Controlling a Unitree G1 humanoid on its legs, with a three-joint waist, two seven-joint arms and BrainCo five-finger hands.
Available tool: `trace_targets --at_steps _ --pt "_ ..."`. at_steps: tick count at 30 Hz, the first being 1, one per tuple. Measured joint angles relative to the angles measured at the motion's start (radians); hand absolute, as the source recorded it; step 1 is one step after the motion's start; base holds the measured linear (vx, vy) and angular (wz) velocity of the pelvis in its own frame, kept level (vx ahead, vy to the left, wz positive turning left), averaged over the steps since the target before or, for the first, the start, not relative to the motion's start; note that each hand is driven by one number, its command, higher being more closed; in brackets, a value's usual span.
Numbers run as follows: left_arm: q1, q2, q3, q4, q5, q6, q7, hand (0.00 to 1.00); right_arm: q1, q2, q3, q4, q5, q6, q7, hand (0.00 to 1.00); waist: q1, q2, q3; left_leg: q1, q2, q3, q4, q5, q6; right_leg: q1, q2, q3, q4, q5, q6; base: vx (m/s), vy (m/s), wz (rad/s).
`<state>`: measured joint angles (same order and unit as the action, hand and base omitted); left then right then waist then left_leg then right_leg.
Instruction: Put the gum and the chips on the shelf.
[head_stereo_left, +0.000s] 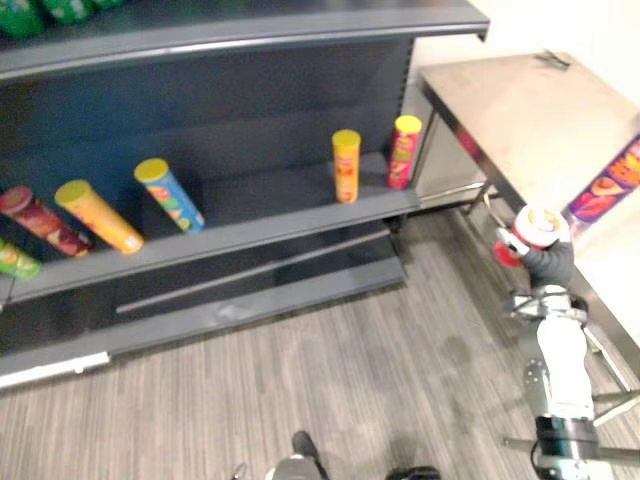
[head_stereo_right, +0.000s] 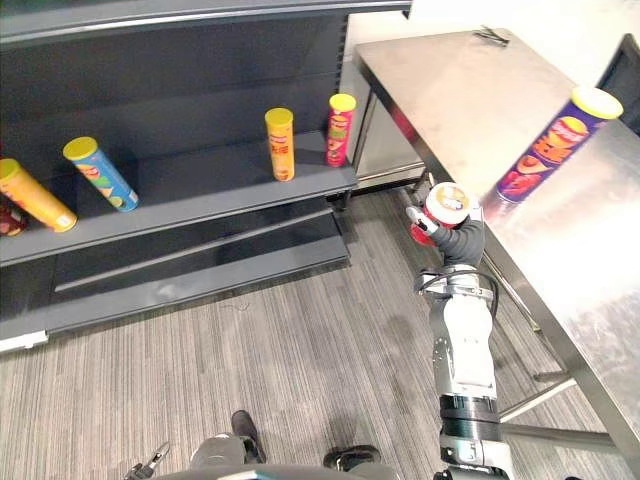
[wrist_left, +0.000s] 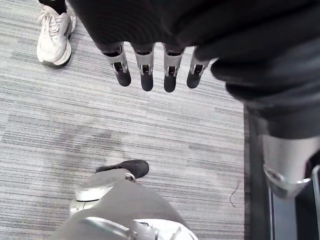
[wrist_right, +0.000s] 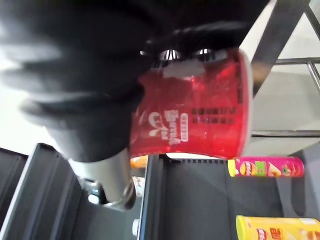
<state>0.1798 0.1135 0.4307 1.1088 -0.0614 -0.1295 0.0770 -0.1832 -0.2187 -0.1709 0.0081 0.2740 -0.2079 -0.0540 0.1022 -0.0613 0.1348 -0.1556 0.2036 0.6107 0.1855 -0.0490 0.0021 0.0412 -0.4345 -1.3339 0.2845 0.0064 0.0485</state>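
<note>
Right hand (head_stereo_right: 458, 240), up beside the table (head_stereo_right: 470, 100), grips a red tub (head_stereo_right: 443, 207) (white lid); left hand (wrist_left: 146, 70) hangs, fingers straight.

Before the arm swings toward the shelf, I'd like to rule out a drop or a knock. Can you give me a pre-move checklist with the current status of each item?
1. Grip: right hand is curled round the red tub. Ok.
2. Landing spot: the shelf has a bare stretch between the blue can and the yellow can. Ok.
3. Left hand is empty, with fingers straight, above the floor. Ok.
4. Chips: the purple chip can is on the table, not shelved. Not ok.
5. Bystander: a person's shoe is on the floor. Whether it is in the path: cannot tell.
</note>
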Motion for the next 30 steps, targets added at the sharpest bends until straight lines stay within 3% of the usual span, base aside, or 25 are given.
trace_targets --at_steps 4,6,7,8,9,10,12,14,19,21,22,23,25,30 --pt "0.000 0.002 -0.041 -0.005 -0.009 -0.001 0.001 0.00 -0.025 -0.003 0.055 0.048 0.000 0.006 0.002 1.00 0.043 0.011 0.009 -0.085 0.069 -0.054 0.188 -0.112 0.003 0.031 0.004 0.023 0.033 0.027 0.008 0.03 0.084 0.36" --pt "0.000 0.002 -0.049 -0.004 -0.013 -0.001 0.001 0.00 -0.042 -0.002 0.086 0.048 0.000 0.007 0.013 1.00 0.044 0.004 0.013 -0.108 0.061 -0.085 0.216 -0.151 0.020 0.032 -0.029 0.055 0.082 0.044 0.010 0.04 0.181 0.65" --pt "0.002 -0.002 -0.053 -0.002 -0.013 0.001 0.001 0.00 -0.051 -0.003 0.109 0.049 0.000 0.009 0.017 1.00 0.047 0.004 0.017 -0.118 0.039 -0.108 0.226 -0.171 0.034 0.026 -0.061 0.103 0.126 0.078 -0.018 0.03 0.233 0.63" --pt "0.007 -0.007 -0.066 -0.007 -0.014 0.001 0.002 0.00 -0.052 -0.004 0.125 0.050 0.000 0.010 0.021 1.00 0.050 0.015 0.021 -0.112 0.005 -0.144 0.219 -0.191 0.046 -0.018 -0.115 0.248 0.216 0.142 -0.117 0.03 0.269 0.68" --pt "0.009 -0.007 -0.080 -0.012 -0.014 0.001 0.004 0.00 -0.052 -0.005 0.133 0.052 0.000 0.011 0.021 1.00 0.042 0.025 0.026 -0.107 -0.004 -0.166 0.216 -0.196 0.055 -0.063 -0.126 0.361 0.261 0.159 -0.141 0.06 0.320 0.94" --pt "0.002 0.001 -0.107 -0.026 -0.018 -0.001 0.011 0.00 -0.048 -0.003 0.152 0.060 0.000 0.015 0.031 1.00 0.036 0.042 0.036 -0.102 -0.029 -0.221 0.190 -0.197 0.064 -0.156 -0.042 0.670 0.272 0.055 -0.064 0.08 0.237 0.98" --pt "-0.005 0.013 -0.118 -0.037 -0.052 -0.009 0.024 0.00 -0.034 -0.001 0.161 0.060 0.000 0.023 0.045 1.00 0.024 0.037 0.036 -0.065 -0.092 -0.275 0.126 -0.173 0.088 -0.213 0.037 0.860 0.268 -0.038 -0.042 0.18 0.208 1.32" --pt "-0.006 0.012 -0.119 -0.035 -0.053 -0.018 0.033 0.00 -0.014 0.003 0.188 0.058 0.001 0.023 0.053 1.00 0.003 0.035 0.037 -0.005 -0.155 -0.333 0.097 -0.163 0.096 -0.219 0.067 0.881 0.241 -0.065 -0.029 0.25 0.141 1.34" --pt "-0.031 0.023 -0.122 -0.034 -0.053 -0.027 0.033 0.00 -0.004 0.027 0.217 0.058 0.011 0.023 0.074 1.00 -0.009 0.029 0.036 0.009 -0.187 -0.438 0.099 -0.165 0.088 -0.310 0.156 0.980 0.094 -0.052 0.008 0.22 0.022 0.94" --pt "-0.029 0.026 -0.119 -0.031 -0.056 -0.026 0.034 0.00 0.004 0.049 0.220 0.058 0.013 0.023 0.088 1.00 -0.010 0.002 0.041 0.033 -0.209 -0.466 0.099 -0.177 0.063 -0.299 0.154 0.992 0.025 -0.015 0.051 0.21 -0.130 0.74" --pt "-0.028 0.030 -0.115 -0.021 -0.089 -0.026 0.035 0.00 0.010 0.066 0.222 0.057 0.020 0.023 0.089 1.00 -0.007 -0.020 0.036 0.040 -0.221 -0.477 0.105 -0.189 0.044 -0.291 0.153 0.983 -0.017 0.029 0.055 0.17 -0.197 0.53" --pt "-0.031 0.027 -0.105 -0.007 -0.093 -0.025 0.035 0.00 0.010 0.073 0.223 0.058 0.026 0.023 0.090 1.00 -0.007 -0.028 0.032 0.039 -0.219 -0.484 0.112 -0.197 0.030 -0.282 0.155 0.963 -0.032 0.023 0.049 0.20 -0.244 0.29" --pt "-0.031 0.005 -0.078 0.006 -0.093 -0.022 0.035 0.00 0.005 0.080 0.229 0.050 0.053 0.023 0.093 1.00 -0.004 -0.014 0.037 0.035 -0.178 -0.488 0.108 -0.198 0.003 -0.253 0.206 0.942 -0.092 0.022 0.047 0.14 -0.198 -0.03" --pt "-0.051 -0.014 -0.071 0.009 -0.092 -0.020 0.026 0.00 0.055 0.064 0.218 0.045 0.088 0.023 0.099 1.00 -0.024 -0.006 0.036 0.037 -0.137 -0.543 0.025 -0.142 -0.087 -0.188 0.265 0.833 -0.211 0.013 0.026 0.12 -0.207 0.41"
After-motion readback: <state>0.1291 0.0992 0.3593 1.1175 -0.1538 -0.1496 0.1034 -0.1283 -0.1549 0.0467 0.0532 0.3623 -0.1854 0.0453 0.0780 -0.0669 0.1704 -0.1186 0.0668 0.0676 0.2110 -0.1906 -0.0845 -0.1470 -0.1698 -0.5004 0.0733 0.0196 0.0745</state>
